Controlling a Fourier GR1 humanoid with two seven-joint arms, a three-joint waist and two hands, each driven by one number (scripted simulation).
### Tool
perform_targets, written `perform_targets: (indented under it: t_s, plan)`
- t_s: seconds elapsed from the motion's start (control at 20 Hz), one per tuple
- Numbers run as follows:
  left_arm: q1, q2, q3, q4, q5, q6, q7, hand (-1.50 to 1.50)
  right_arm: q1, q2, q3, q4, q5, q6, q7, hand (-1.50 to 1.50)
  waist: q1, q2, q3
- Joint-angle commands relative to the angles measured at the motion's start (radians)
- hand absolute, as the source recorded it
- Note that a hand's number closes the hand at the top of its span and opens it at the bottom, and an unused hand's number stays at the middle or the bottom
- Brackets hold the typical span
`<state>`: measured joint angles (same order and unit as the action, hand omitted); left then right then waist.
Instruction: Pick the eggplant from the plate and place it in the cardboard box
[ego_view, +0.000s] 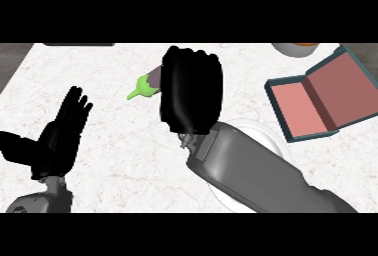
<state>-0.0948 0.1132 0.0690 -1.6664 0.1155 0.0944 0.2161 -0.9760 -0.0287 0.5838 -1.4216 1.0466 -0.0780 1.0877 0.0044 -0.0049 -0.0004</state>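
My right hand (190, 90) is at the middle of the counter, its fingers curled round the eggplant (148, 85). Only the eggplant's green stem end and a bit of purple body poke out at the hand's left side. The white plate (258, 131) lies below and to the right, mostly hidden under my right forearm. The box (325, 97), open with a teal rim and a reddish inside, sits at the right with its lid folded back. My left hand (59, 137) rests open at the lower left, fingers up.
An orange and white bowl (295, 49) shows partly at the top right edge. A dark object (77, 44) lies along the counter's far edge at the top left. The counter top is white marble.
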Motion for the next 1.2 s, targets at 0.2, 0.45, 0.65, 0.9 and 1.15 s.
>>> perform_targets:
  t_s: [0.2, 0.45, 0.65, 0.9, 1.15]
  plan:
    - [0.037, 0.024, 0.018, -0.038, 0.020, -0.023, 0.025, 0.00, 0.009, -0.071, -0.216, -0.047, 0.014, 0.087, 0.051, 1.50, -0.002, 0.001, 0.000]
    - [-0.064, 0.002, 0.016, 0.008, 0.000, 0.018, 0.037, 0.00, 0.110, -0.157, -0.288, -0.074, 0.040, 0.050, -0.039, 1.50, -0.009, 0.004, 0.000]
    - [0.000, 0.010, 0.017, -0.003, 0.008, -0.015, 0.006, 0.00, 0.153, -0.219, -0.324, 0.038, 0.079, 0.021, -0.122, 1.50, -0.001, 0.006, 0.000]
    - [-0.038, 0.008, 0.033, 0.043, 0.019, -0.017, 0.001, 0.00, 0.169, -0.330, -0.416, 0.151, 0.044, -0.006, -0.293, 1.50, -0.002, 0.008, 0.000]
    - [-0.033, -0.008, 0.015, -0.016, -0.014, 0.026, 0.033, 0.00, 0.212, -0.333, -0.449, 0.293, 0.027, -0.052, -0.421, 1.50, 0.003, 0.007, 0.001]
